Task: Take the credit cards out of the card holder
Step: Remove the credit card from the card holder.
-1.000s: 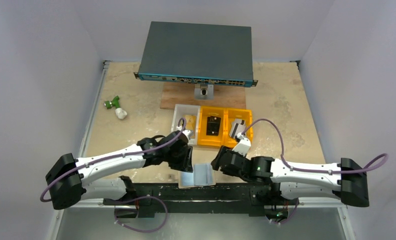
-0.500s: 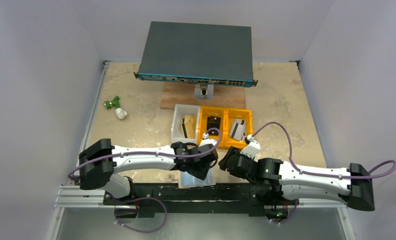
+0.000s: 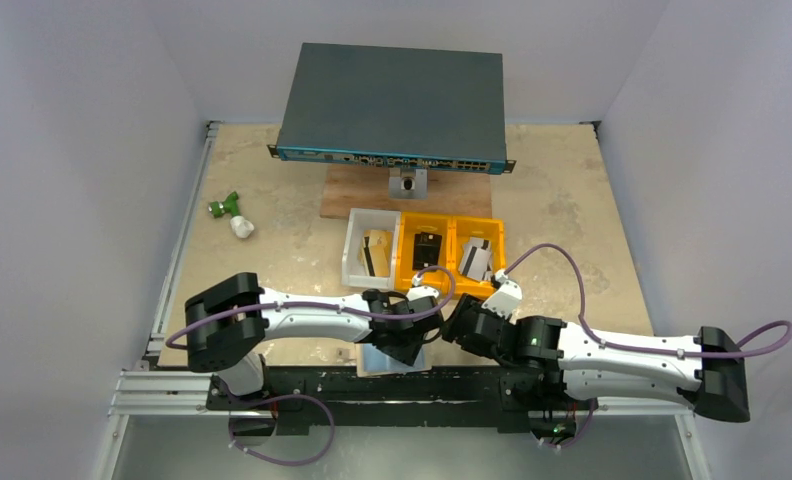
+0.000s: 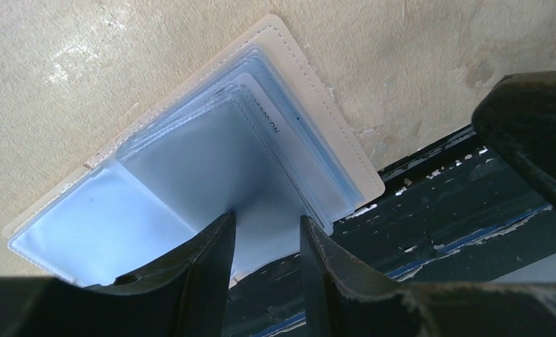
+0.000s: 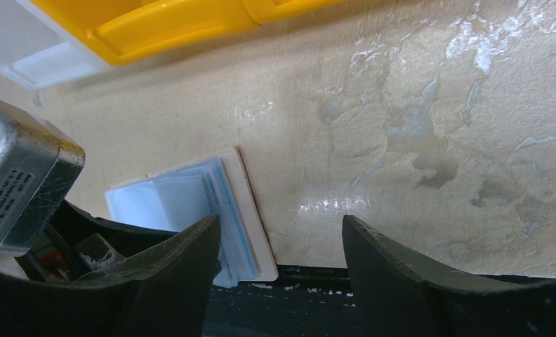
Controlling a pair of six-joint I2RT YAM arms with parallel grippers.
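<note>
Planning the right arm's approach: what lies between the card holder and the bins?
Only bare table between card holder and bins, seen in the right wrist view.

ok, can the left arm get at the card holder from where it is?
Probably yes: the left gripper is open right above the card holder, which lies unfolded at the near edge of the table, nothing between them.

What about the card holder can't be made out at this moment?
- Top external: card holder mostly covered by the left gripper.
- Left wrist: number of cards unclear, since the translucent sleeves overlap; print on one card too small to read.
- Right wrist: the holder's left part is hidden behind the left gripper.
</note>
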